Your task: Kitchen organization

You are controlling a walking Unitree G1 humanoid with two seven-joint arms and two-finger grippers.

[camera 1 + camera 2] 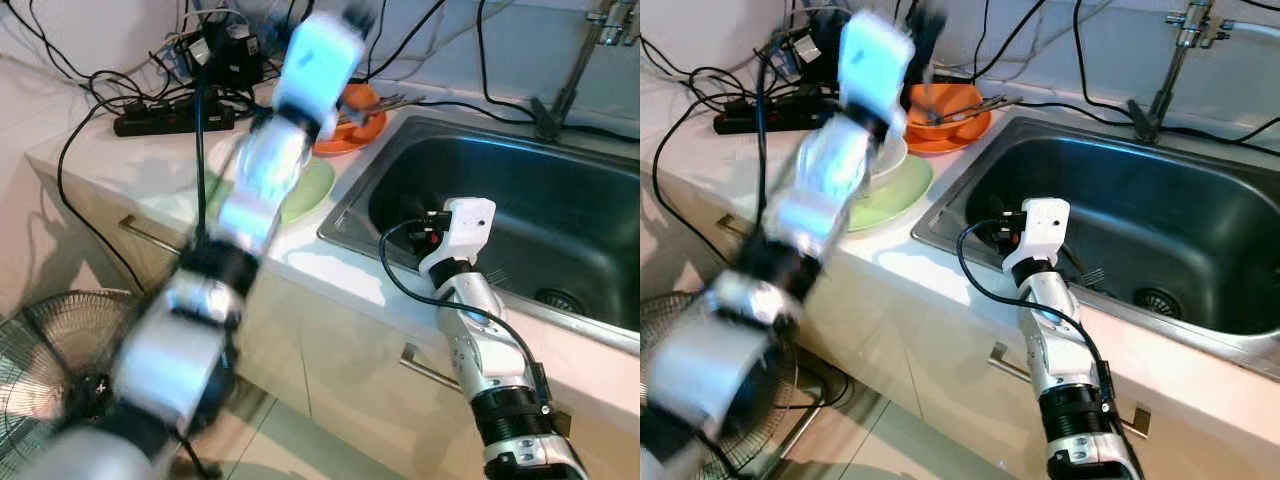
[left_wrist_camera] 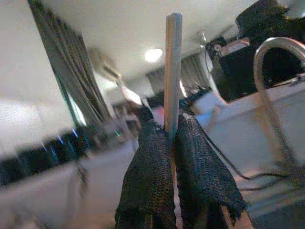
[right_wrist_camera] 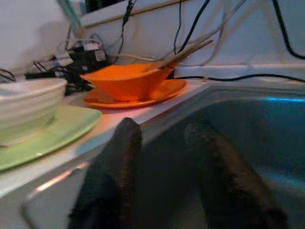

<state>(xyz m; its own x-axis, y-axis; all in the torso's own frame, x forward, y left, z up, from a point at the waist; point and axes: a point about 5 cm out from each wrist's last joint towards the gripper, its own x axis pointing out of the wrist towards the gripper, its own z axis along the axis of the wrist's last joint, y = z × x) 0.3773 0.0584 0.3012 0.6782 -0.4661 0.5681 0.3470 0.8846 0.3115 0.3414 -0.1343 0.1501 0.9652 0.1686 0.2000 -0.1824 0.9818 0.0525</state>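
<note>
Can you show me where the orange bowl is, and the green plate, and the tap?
orange bowl [image 3: 125, 81], right wrist view, its outer side wall.
green plate [image 1: 902, 190], right eye view, bare rim.
tap [image 1: 1170, 70], right eye view, its upright stem.

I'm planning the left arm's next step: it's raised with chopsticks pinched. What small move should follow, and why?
Probably carry the chopsticks toward the sink or the orange bowl, where other utensils rest. The left tool is shut on them, raised above the counter. The right tool hangs open at the sink's edge.
</note>
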